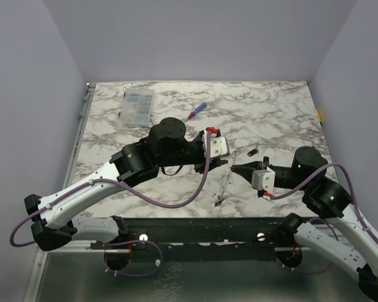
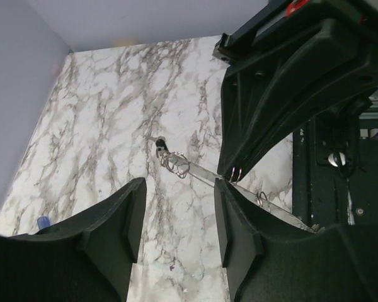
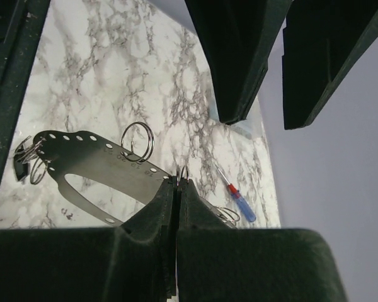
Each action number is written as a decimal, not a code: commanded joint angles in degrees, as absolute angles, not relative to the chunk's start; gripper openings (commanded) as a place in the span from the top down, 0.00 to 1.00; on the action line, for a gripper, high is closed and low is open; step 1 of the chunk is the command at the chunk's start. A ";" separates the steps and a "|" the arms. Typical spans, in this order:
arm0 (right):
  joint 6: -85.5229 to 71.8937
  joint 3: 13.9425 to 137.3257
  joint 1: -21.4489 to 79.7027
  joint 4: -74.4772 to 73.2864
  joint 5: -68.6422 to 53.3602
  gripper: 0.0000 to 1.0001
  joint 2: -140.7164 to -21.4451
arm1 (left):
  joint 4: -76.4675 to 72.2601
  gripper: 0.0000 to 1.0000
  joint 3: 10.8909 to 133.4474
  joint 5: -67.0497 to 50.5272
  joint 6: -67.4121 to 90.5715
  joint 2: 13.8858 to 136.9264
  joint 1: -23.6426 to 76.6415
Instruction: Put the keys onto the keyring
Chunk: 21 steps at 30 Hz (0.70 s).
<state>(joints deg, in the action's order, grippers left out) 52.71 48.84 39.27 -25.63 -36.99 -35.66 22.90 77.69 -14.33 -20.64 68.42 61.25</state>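
Right fingers [image 3: 167, 211] pinch the keyring [image 3: 94, 160], while left fingers [image 2: 131, 217] hang spread nearby.

No legible text, brand, number or label anywhere, none on the clear box [image 1: 138, 106], the screwdriver [image 1: 197, 111] or the left arm [image 1: 82, 195], a red mark [image 2: 296, 7] above the right gripper [image 2: 234, 175], possibly a symbol, too cropped to read
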 commanded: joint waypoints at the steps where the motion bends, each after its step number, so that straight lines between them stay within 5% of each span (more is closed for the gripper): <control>1: 50.07 51.22 39.46 -26.85 -39.05 0.99 -35.60 | 29.29 0.50 81.73 -22.33 -22.40 69.47 61.35; 21: 46.05 51.15 39.47 -24.96 -40.09 0.99 -35.73 | 30.24 0.60 82.18 -18.52 -24.60 74.48 64.63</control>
